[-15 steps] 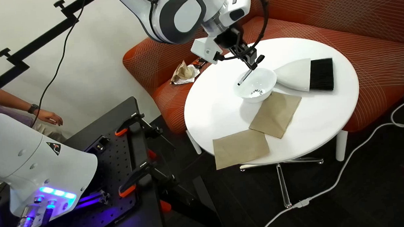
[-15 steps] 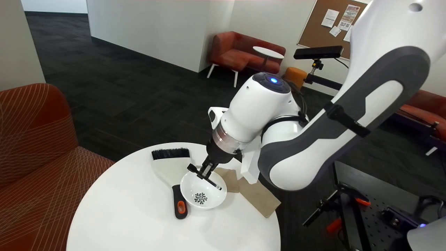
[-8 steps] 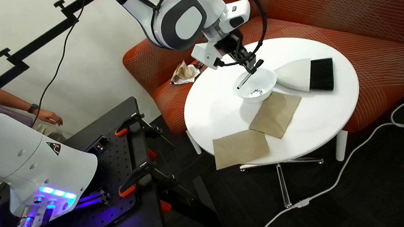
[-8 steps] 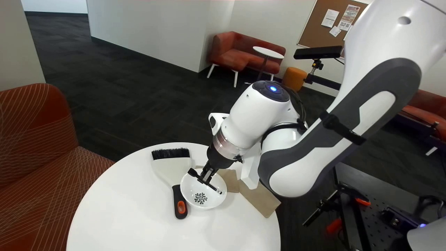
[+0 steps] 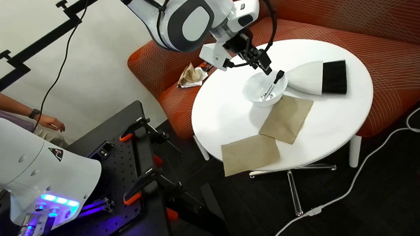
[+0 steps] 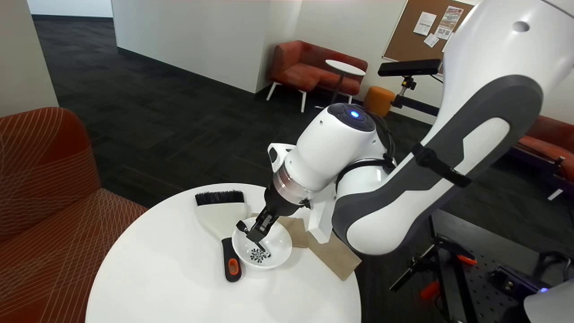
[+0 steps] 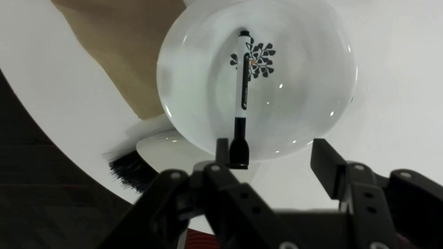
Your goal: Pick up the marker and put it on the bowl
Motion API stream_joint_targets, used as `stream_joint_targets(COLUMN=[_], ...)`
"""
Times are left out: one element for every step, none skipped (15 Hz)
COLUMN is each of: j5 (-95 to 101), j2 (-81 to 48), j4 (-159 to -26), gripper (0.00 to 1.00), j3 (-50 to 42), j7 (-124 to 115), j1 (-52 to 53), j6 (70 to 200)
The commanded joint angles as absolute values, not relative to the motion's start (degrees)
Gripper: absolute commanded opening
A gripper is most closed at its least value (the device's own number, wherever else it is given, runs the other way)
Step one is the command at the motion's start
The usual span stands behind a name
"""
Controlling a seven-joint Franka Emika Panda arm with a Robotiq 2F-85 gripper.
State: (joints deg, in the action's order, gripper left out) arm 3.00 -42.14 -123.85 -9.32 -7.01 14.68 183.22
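The marker (image 7: 242,83), white-bodied with a black cap end, lies tilted in the white bowl (image 7: 304,90). Its far tip is over the printed leaf pattern at the bottom, and its black end reaches past the rim in the wrist view. In both exterior views the marker (image 5: 276,80) leans up toward the rim of the bowl (image 5: 251,88). My gripper (image 7: 270,152) stands open just above that rim, its fingers wide apart. The black end is beside the left finger in the wrist view; whether they touch I cannot tell. In an exterior view the gripper (image 6: 257,235) partly hides the marker.
A white brush (image 5: 306,78) with black bristles lies against the bowl's side on the round table (image 5: 217,117). Two tan paper squares overlap nearby, one napkin (image 5: 286,118) beside the bowl and another napkin (image 5: 250,155) at the table's edge. An orange sofa (image 5: 321,27) borders the table.
The gripper has come down a little and then opened. The marker has left its grip, and its tip has swung down to the bowl's bottom, the black end resting toward the rim.
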Motion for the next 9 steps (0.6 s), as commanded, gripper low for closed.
stream_joint_targets(j5=[1.43,1.34,1.27,1.17,1.12,1.10,1.02,0.97,0.93], j2=[-40.41,-40.31,-40.23,-40.15,-40.02,-41.92,-41.88,-41.87,-41.86], j4=[-125.69,-125.80,-125.86,-125.94,-126.05,-123.94,-123.95,-123.96,-123.96], gripper=[0.96,0.99,1.00,1.00,1.00,1.00,1.00,1.00,1.00], j3=[-8.58,-8.56,-8.36,-8.18,-7.99,-8.97,-8.91,-8.86,-8.82], j7=[-6.07,-5.99,-5.89,-5.79,-5.65,-5.49,-5.49,-5.49,-5.50], j1=[14.27,14.25,14.04,13.88,13.71,14.57,14.56,14.55,14.55], j6=[186.36,186.84,187.14,187.55,187.74,186.02,186.13,186.17,186.19])
